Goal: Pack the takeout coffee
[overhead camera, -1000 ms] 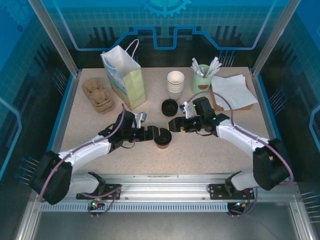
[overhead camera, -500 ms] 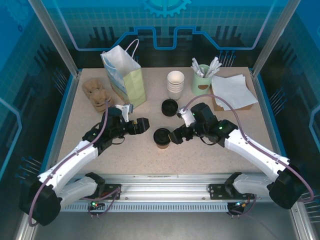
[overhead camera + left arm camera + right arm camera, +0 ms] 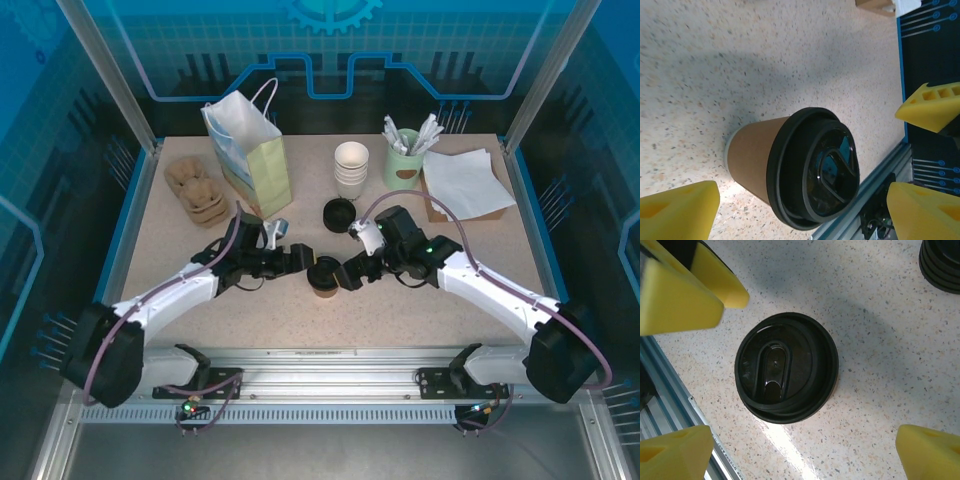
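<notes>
Your left gripper [image 3: 300, 260] has come back in. Half a second ago it sat off toward the paper bag [image 3: 255, 165]; now it is just beside the takeout coffee [image 3: 325, 274], at the cup's 9 o'clock. The right gripper [image 3: 351, 272] has closed to 3 o'clock. The cup stands upright mid-table with its lid on, at 5 o'clock from the bag. Both grippers are spread wide and neither touches the cup, so I judge it not yet grasped. The left arm reaches in low and sideways, while the right wrist looks straight down on the lid. Watch for the fingers clashing.
</notes>
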{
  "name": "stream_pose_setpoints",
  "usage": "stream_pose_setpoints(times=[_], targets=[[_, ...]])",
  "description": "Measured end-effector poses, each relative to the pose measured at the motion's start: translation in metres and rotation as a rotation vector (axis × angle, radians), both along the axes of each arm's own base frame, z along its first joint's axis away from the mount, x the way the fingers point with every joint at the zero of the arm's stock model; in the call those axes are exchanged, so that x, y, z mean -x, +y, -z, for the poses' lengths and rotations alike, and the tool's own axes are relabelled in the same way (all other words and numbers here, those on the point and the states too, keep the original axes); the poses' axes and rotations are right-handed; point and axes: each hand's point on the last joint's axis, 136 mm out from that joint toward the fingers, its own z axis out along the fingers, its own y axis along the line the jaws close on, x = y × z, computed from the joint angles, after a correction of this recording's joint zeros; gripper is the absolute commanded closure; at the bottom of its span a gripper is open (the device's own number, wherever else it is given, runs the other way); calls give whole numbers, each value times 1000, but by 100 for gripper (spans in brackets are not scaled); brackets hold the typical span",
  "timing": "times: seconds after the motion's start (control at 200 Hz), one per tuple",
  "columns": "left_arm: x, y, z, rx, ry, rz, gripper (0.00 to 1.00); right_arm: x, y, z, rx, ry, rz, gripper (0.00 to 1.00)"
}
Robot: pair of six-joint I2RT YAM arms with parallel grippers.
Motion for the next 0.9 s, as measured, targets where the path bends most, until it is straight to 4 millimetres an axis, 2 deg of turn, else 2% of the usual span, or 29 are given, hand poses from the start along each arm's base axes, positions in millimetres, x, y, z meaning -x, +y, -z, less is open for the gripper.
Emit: stream_pose_setpoints(times=[0.14,0.265,0.44,0.665,0.9], targets=[[6,-14,17,9,66,37,13,-1,-4,3,8,5,15,5],[12,-25,20,27,84,58,15,-5,-10,4,13,9,36,5],[14,-37,21,47,83,75,18,-16,-29,-2,7,1,104,5],[22,-54,36,40,110,118,21,-19,-42,-11,-3,-13,143,6],[19,-91,34,60,104,179,21,-22,-57,-18,-10,-19,189,6]])
